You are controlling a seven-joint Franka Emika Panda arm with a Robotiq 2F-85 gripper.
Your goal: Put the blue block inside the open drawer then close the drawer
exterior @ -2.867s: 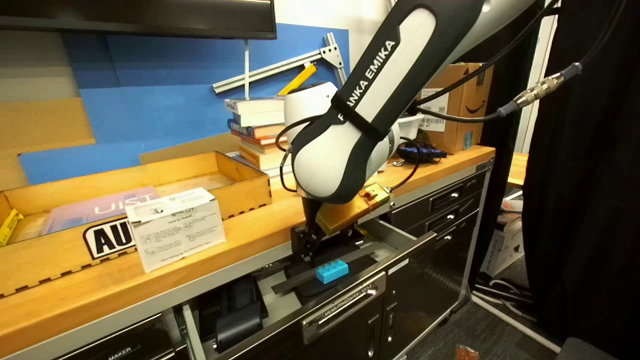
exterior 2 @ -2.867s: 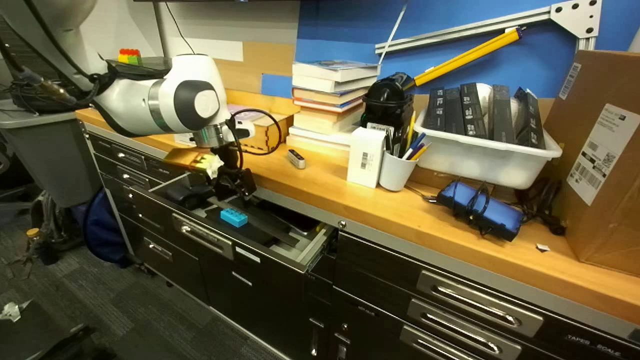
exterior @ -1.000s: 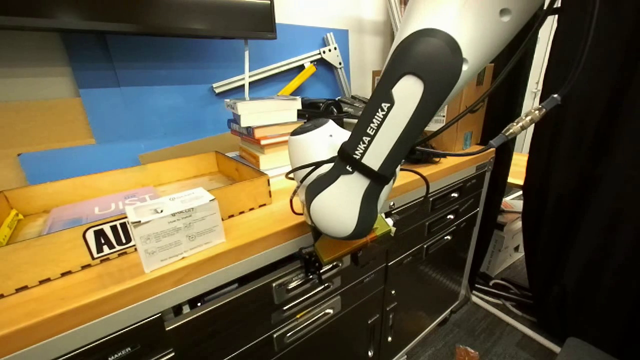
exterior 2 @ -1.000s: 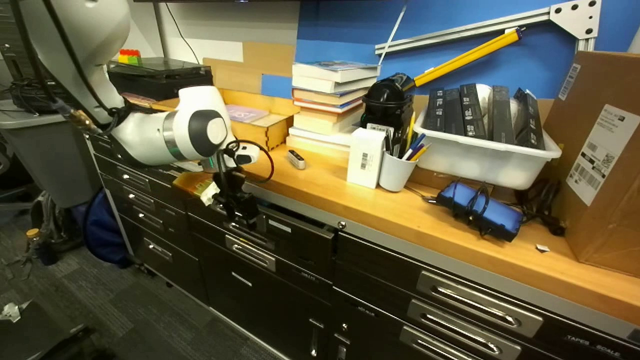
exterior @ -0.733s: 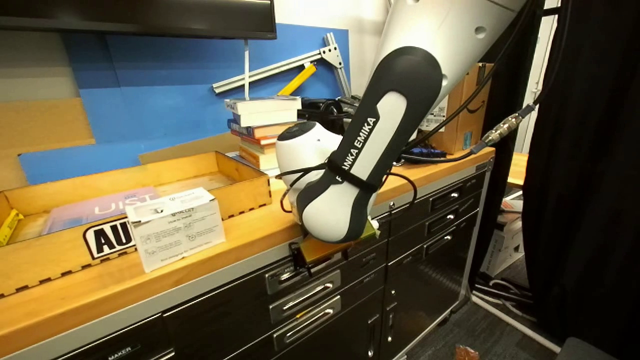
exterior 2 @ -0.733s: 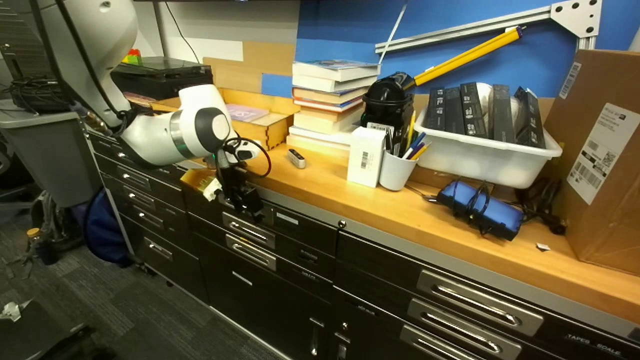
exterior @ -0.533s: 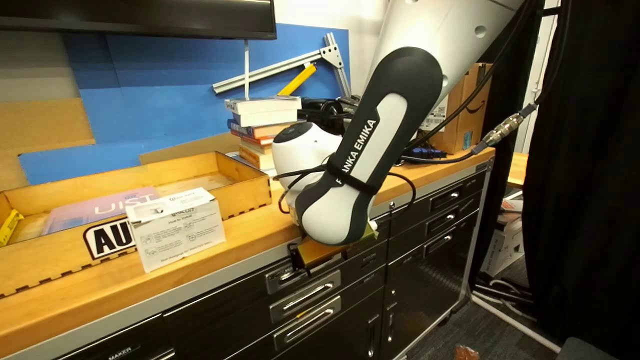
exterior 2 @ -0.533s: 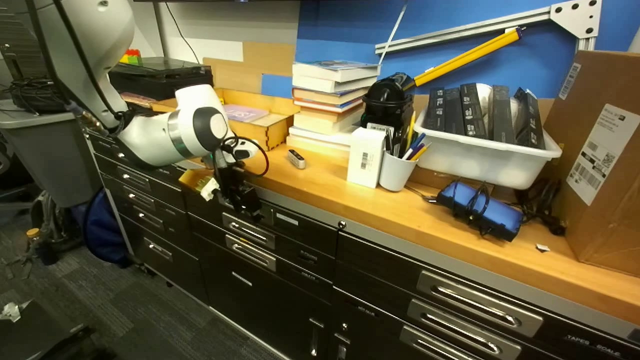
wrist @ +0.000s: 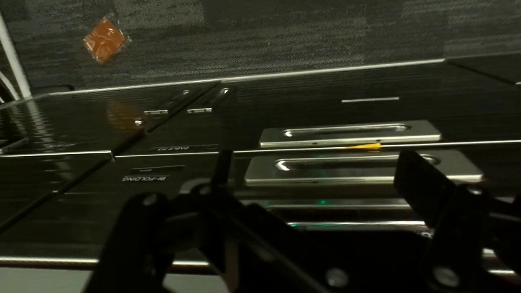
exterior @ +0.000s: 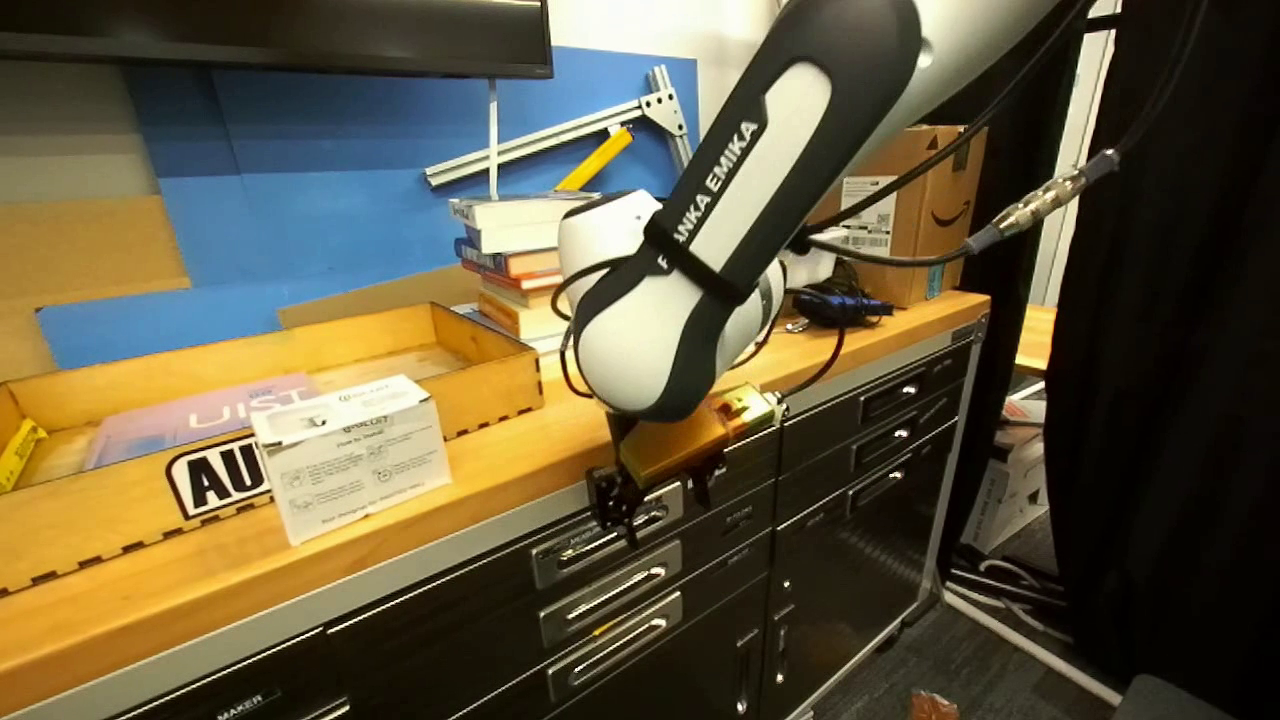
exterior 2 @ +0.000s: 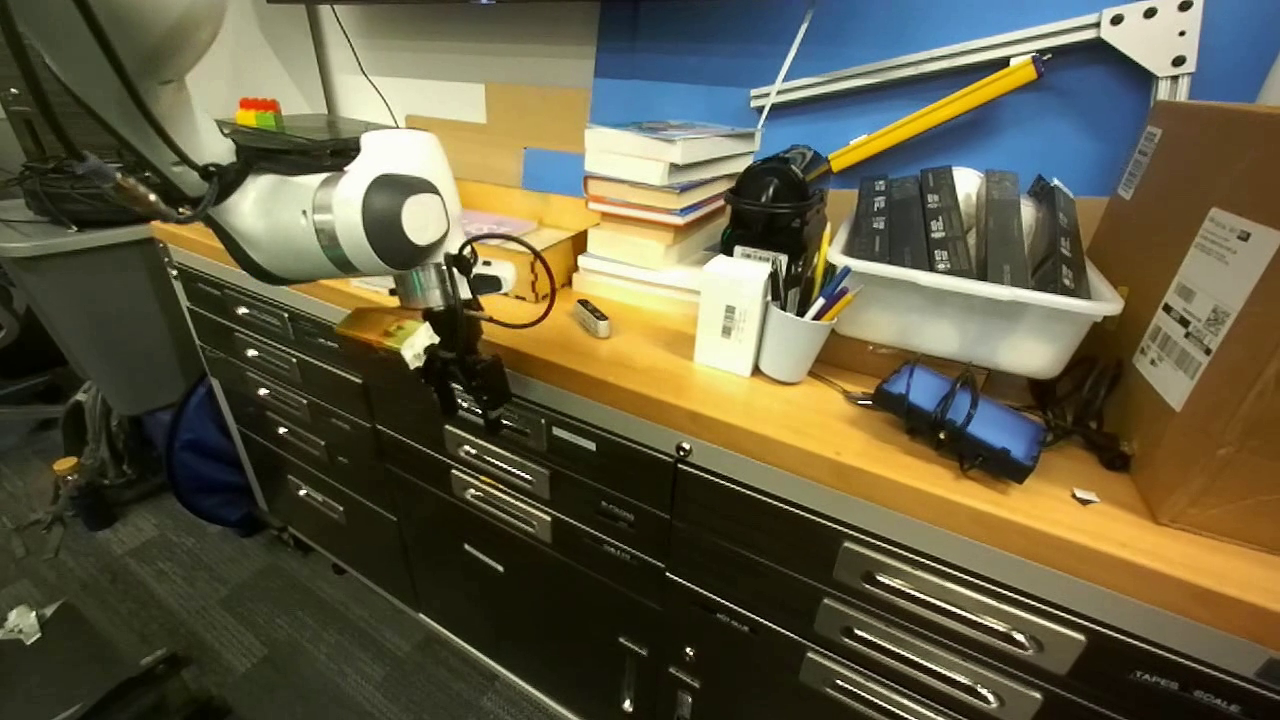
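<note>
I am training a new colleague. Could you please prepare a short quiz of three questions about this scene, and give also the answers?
1. Choose: in the wrist view, is the black two-fingered gripper open or shut?
2. True or false: the wide black-fronted top drawer behind this gripper is shut.
3. Complete the sentence: in an exterior view, the thin blue and orange pens stand in a ...

Key:
1. Open.
2. True.
3. The missing words are: white cylindrical cup.
</note>
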